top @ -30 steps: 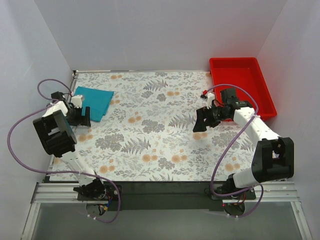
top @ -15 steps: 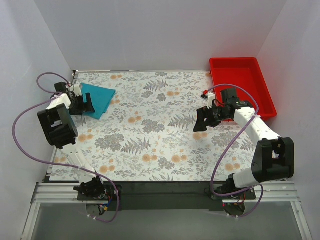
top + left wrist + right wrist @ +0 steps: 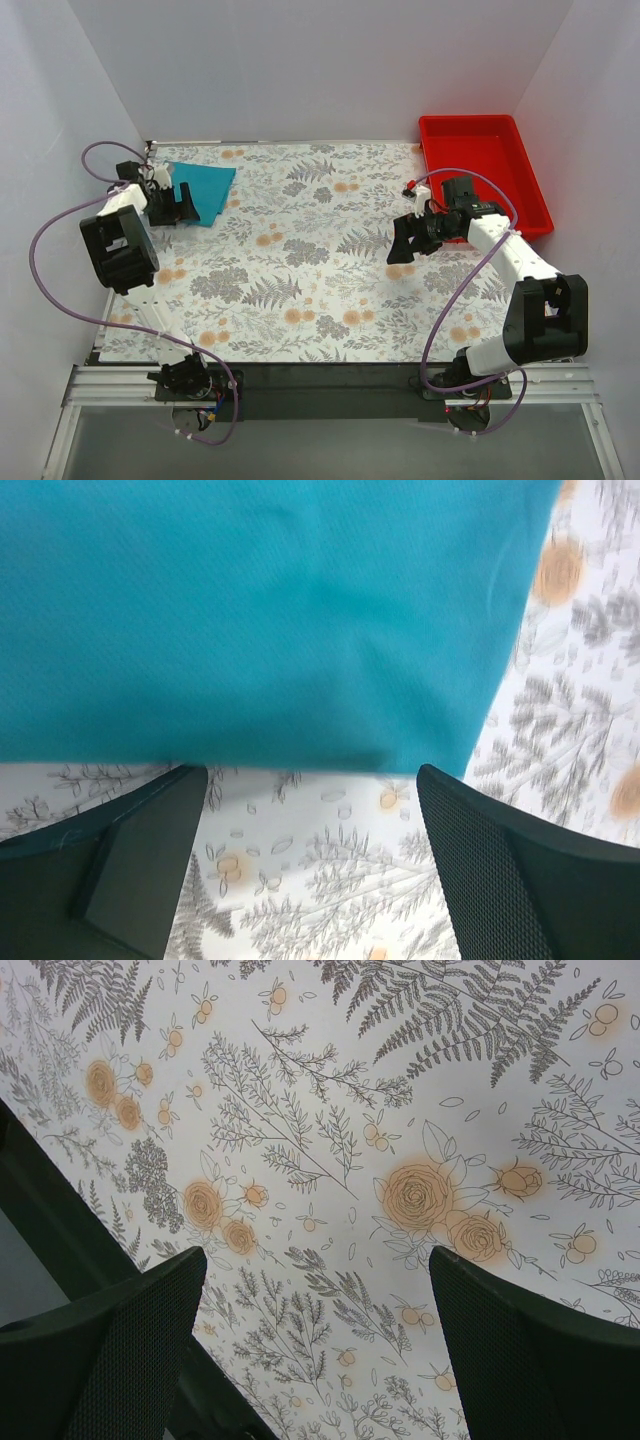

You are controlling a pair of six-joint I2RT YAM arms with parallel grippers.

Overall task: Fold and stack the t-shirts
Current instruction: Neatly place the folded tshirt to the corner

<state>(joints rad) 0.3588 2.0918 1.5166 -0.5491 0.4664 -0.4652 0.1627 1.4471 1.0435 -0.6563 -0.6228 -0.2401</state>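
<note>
One folded teal-blue t-shirt [image 3: 207, 187] lies flat at the far left corner of the floral table. In the left wrist view the t-shirt [image 3: 270, 610] fills the upper part, its folded edge just ahead of my fingertips. My left gripper [image 3: 183, 205] is open and empty, right at the shirt's near-left edge; its jaws stand wide over bare cloth-free table [image 3: 312, 810]. My right gripper [image 3: 402, 246] is open and empty, hovering over the table right of centre, far from the shirt; its wrist view shows only the floral cover between the pads [image 3: 500, 1340].
A red plastic tray [image 3: 530, 195] sits at the far right corner, nothing visible in it. White walls enclose the table on the left, back and right. The floral table cover [image 3: 300, 270] spans the work area.
My left arm has swung toward the far left corner. The folded t-shirt has shifted a little farther back and turned slightly. The right arm has not moved.
</note>
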